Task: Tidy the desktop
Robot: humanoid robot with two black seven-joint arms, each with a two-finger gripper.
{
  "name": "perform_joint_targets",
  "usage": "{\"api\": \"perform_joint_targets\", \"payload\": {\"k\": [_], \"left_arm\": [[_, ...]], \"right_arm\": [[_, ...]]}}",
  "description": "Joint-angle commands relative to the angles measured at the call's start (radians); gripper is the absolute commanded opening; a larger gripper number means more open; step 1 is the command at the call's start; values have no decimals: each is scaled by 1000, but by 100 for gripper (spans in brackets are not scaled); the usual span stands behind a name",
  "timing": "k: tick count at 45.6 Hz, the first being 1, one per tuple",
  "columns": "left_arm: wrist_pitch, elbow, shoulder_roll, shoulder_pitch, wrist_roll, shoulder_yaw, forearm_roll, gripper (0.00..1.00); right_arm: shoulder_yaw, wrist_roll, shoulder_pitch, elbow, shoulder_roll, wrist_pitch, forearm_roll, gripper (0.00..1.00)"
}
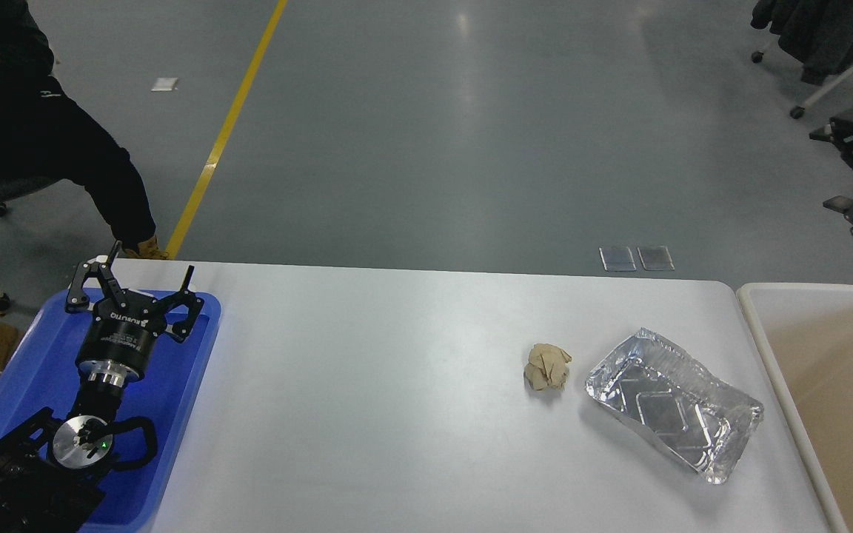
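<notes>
The desktop (397, 414), a smooth white tabletop with rounded corners, fills the lower half of the frame from the left side almost to the right edge, with grey floor beyond it. A blue plastic tray (197, 355) lies on its left end, in the lower left of the frame. The robot's left arm enters from the lower left corner and extends over this tray; the left gripper (151, 281) sits above the tray's far edge with its two black fingers spread wide apart and nothing between them. The right gripper is partly visible at the upper right edge of the frame. Right of centre, a crumpled ball of brown paper (547, 366) rests on the bare white surface. Just beside it, further right, lies a dented aluminium foil container (672, 403), open side up, set at an angle, close to the paper ball but not touching it. A beige bin with a white rim (767, 348) stands against the right end of the tabletop, at the frame's right edge. In the upper left, a person in dark clothing (34, 133) is seated beyond the table. A yellow floor line (226, 133) runs diagonally across the grey floor, upper left of centre.
</notes>
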Motion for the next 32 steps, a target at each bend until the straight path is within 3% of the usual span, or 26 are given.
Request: {"api": "perform_joint_targets", "payload": {"k": [1, 15, 32], "left_arm": [[0, -1, 0, 0, 0, 0, 0, 99], [0, 0, 0, 1, 0, 0, 0, 99], [0, 0, 0, 1, 0, 0, 0, 99]], "right_arm": [[-299, -2, 288, 154, -23, 3, -19, 100], [-689, -8, 590, 375, 112, -3, -20, 100], [-930, 0, 826, 614, 385, 11, -14, 100]]}}
